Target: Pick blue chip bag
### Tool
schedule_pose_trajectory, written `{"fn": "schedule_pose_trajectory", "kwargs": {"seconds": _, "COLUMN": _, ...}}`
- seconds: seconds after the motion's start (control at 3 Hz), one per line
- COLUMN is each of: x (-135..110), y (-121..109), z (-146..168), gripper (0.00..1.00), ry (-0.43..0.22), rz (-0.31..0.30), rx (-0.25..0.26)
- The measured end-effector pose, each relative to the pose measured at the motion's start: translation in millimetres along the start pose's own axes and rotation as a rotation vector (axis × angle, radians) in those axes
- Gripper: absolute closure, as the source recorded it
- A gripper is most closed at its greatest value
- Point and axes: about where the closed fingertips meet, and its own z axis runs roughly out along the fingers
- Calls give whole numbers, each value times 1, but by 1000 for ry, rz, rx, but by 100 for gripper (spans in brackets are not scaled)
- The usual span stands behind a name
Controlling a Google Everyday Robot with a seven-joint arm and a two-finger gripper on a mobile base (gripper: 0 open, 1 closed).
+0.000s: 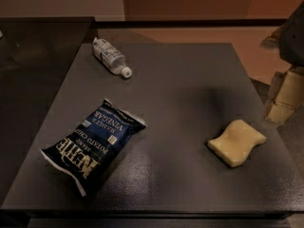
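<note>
The blue chip bag [92,144] lies flat on the dark table [190,80], at the front left, with its white lettering facing up and its white crimped ends pointing front-left and back-right. My gripper [285,95] shows at the right edge of the view, beyond the table's right side, as pale blocks under a dark arm part. It is far from the bag and holds nothing that I can see.
A small clear plastic bottle [110,57] lies on its side at the back left of the table. A yellow wavy-edged sponge [236,142] lies at the front right. A darker surface [38,56] adjoins the table on the left.
</note>
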Motion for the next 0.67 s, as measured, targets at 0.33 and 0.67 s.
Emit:
{"fn": "schedule_pose_trajectory", "kwargs": {"seconds": 0.33, "x": 0, "y": 0, "z": 0, "gripper": 0, "ry": 0, "rz": 0, "rx": 0}}
{"fn": "schedule_pose_trajectory", "kwargs": {"seconds": 0.67, "x": -17, "y": 4, "z": 10, "gripper": 0, "ry": -22, "rz": -49, "rx": -12}}
